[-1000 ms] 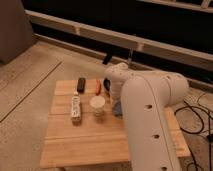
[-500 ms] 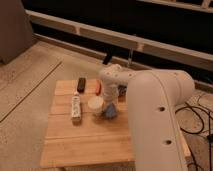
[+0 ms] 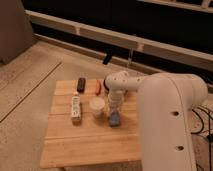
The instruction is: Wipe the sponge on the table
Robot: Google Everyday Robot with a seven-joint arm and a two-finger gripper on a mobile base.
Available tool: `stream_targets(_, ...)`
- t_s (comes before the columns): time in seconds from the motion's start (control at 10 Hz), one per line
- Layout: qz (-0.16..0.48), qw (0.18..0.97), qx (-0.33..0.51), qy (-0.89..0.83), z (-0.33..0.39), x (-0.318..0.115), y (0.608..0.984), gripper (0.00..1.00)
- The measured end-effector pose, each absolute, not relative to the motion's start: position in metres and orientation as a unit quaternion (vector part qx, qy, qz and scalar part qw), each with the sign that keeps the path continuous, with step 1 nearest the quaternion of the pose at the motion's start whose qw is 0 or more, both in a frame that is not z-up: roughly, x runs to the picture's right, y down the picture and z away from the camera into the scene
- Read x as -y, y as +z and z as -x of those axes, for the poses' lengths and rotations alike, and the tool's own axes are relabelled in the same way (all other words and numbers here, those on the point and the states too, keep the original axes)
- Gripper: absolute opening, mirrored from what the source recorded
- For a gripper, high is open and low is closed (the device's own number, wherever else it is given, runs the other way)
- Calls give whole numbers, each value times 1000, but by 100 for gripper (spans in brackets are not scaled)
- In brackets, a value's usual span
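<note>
Though the cup (image 3: 97, 106) stays put, the gripper (image 3: 115, 109), fingers pressed together, has shifted slightly rightward and nearer, its tips on the sponge (image 3: 115, 120), a small flat blue pad lying on the table (image 3: 85, 142) just beside the cup.

text: none readable on any object | pincer (image 3: 115, 110): centre of frame, pointing down, closed on the sponge (image 3: 115, 120) lying on the tabletop (image 3: 90, 145)

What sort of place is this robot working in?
Probably an indoor lab or test area: a low wooden table on a speckled hard floor, a long ledge along a dark wall, and loose cables. The shut gripper sits at the blue sponge.
</note>
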State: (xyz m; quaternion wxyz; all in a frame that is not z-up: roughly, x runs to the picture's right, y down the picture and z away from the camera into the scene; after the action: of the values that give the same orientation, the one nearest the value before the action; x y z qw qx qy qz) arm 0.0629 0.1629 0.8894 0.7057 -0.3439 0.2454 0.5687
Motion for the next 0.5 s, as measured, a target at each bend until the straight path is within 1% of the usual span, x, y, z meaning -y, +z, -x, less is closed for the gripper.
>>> stream_targets(0.5,328,688,-286,581,-105,-167,885,0)
